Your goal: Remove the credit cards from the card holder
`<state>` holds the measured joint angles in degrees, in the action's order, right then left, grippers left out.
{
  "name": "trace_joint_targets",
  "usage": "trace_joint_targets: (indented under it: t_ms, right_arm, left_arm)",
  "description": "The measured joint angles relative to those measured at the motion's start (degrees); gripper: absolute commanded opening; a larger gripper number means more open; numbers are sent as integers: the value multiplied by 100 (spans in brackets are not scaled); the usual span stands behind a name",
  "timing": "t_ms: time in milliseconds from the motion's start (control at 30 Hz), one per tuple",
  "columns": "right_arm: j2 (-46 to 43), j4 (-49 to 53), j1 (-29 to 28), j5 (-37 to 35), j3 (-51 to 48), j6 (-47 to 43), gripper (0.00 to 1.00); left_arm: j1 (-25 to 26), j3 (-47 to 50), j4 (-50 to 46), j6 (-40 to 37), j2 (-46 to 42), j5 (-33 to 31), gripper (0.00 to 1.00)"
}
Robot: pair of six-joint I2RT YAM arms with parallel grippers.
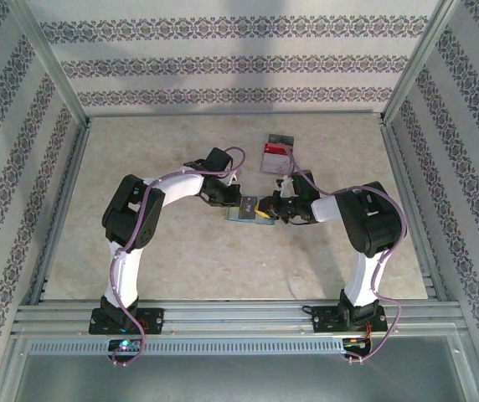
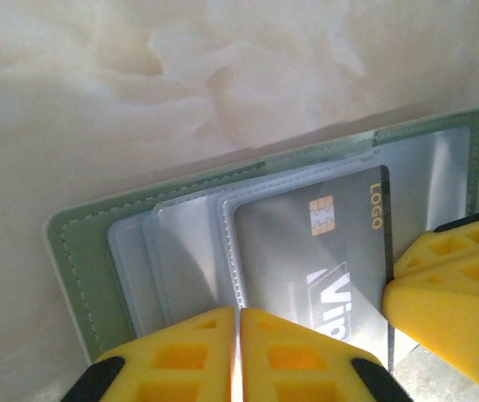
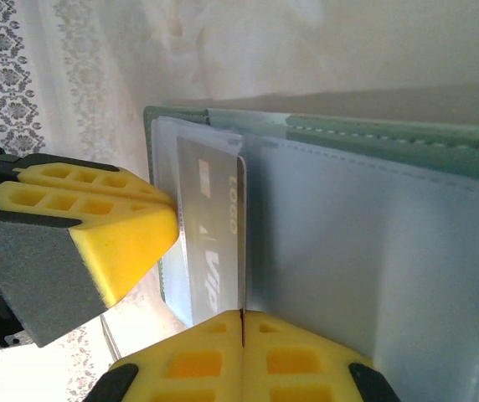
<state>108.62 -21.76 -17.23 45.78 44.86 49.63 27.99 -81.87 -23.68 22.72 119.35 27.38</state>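
The card holder [image 1: 241, 216] lies open on the table between both arms, grey-green [image 2: 80, 251] with clear sleeves inside [image 3: 373, 251]. A grey credit card [image 2: 332, 251] with a gold chip sticks partly out of the top sleeve [image 3: 210, 226]. My right gripper [image 3: 242, 316] is shut on the card's long edge, which runs straight into the seam between its yellow fingers [image 2: 453, 285]. My left gripper [image 2: 239, 316] has its jaws together but for a hairline slit, at the sleeve's stitched edge on the holder's other end. In the top view the two grippers [image 1: 241, 201] [image 1: 271, 208] face each other over the holder.
A small stack of red, grey and dark cards [image 1: 275, 155] lies on the table just beyond the right gripper. Metal frame rails [image 1: 223, 314] run along the near edge, and patterned walls close in the table's other sides.
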Motion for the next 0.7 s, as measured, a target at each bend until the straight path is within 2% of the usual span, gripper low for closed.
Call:
trace_joint_targets:
  t_ms: [267,367,700]
  right_arm:
    - [74,-83,-94,-4,61,17,1]
    - [111,-85,-140,-4,131,20,1]
    - [254,-98,-256,-7,267,42,2]
  left_arm:
    - [-149,136,-251,4,-396,-177,15]
    - [-186,151,-260,17,-549,-170,12]
    - [-186,236,-227,227,-551,391,7]
